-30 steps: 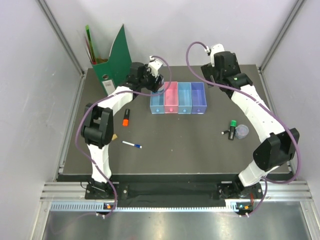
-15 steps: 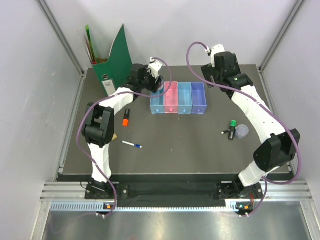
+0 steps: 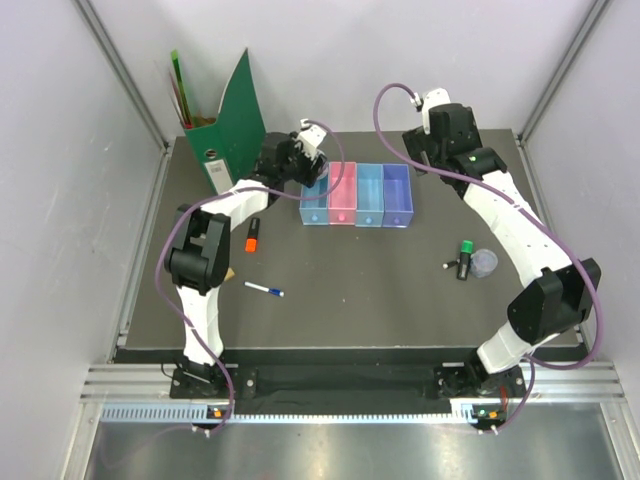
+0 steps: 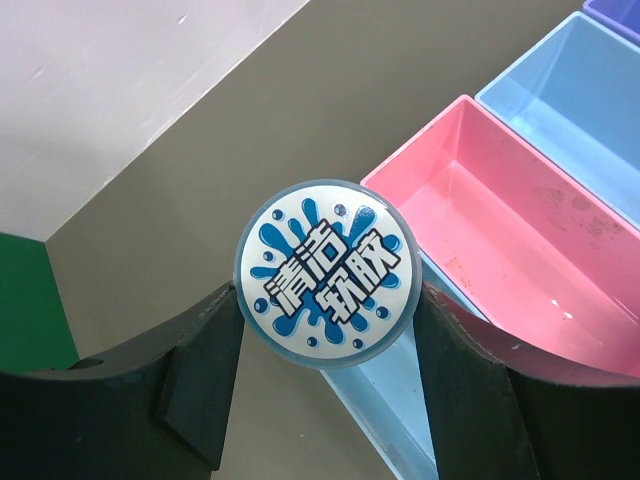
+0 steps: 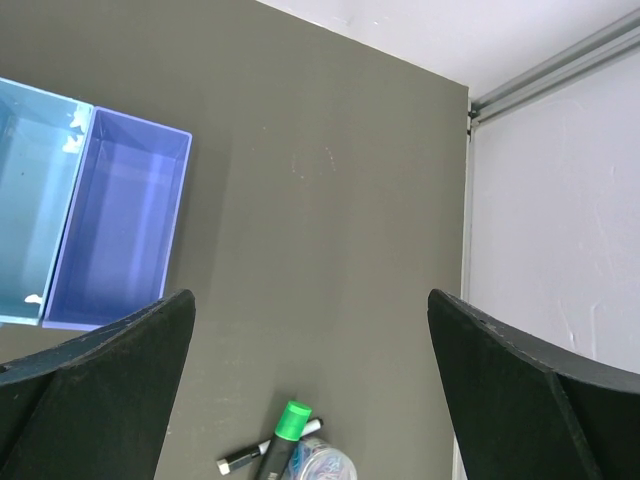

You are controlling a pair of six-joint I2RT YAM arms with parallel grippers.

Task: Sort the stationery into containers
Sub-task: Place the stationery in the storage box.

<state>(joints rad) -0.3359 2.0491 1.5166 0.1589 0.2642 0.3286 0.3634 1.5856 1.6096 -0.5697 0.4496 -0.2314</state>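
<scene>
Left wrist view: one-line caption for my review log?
Left claw pinches a round disc with a blue splash label, at the blue tray end, pink tray alongside.

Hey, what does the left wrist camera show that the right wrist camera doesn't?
Only the left wrist view: the left gripper shut on a round disc with a blue splash label, the blue tray and pink tray beyond it, and a sliver of green folder. Only the right wrist view: the green-capped marker and a clear disc lying on the table. Both: the light blue tray and the purple tray.
</scene>
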